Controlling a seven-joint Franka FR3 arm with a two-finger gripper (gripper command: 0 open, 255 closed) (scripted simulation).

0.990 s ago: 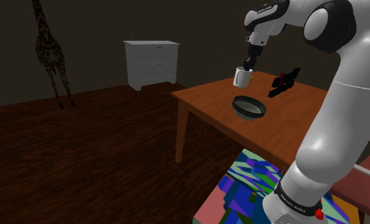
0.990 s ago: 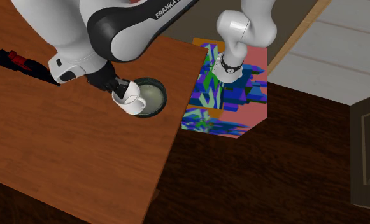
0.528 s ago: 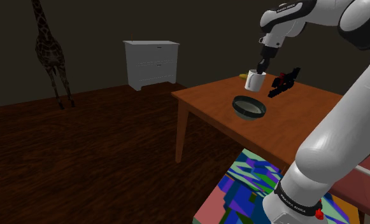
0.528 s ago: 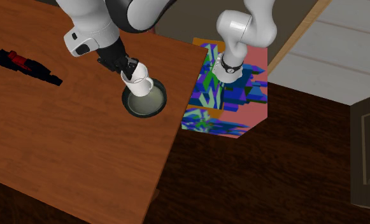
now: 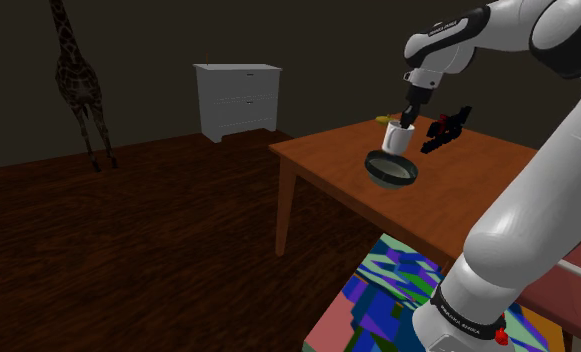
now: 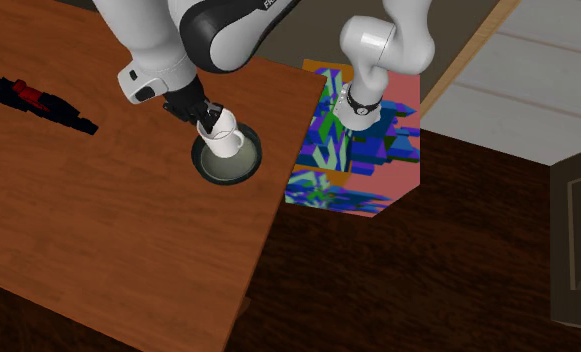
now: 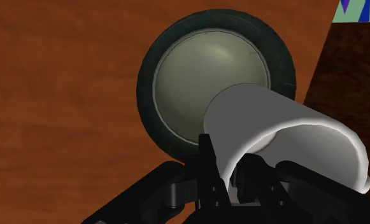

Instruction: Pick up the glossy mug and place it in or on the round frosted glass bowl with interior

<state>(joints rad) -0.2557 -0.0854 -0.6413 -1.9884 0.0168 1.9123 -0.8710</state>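
The white mug [image 5: 398, 137] hangs just over the bowl [image 5: 391, 182], a little tilted, and the jaws grip it at its rim. In the shoulder view I cannot tell if its bottom touches the bowl or not. The second exterior view looks from above, and there the mug [image 6: 224, 138] overlaps the bowl's dark round rim [image 6: 209, 173] and sticks out past it. In the wrist view the mug [image 7: 285, 133] is seen along its side: one black finger [image 7: 208, 167] presses its wall from outside, and behind it shows the bowl's pale greenish inside with the dark rim [image 7: 150, 71]. The bowl stands on the brown wooden tabletop [image 6: 128, 240], near the edge towards the stand [image 6: 350, 165] with its colourful pattern. A black and red object [image 6: 40, 100] lies well apart on the tabletop. The shoulder view also shows a white chest of drawers [image 5: 238, 100] and a giraffe figure [image 5: 78, 80] on the floor.
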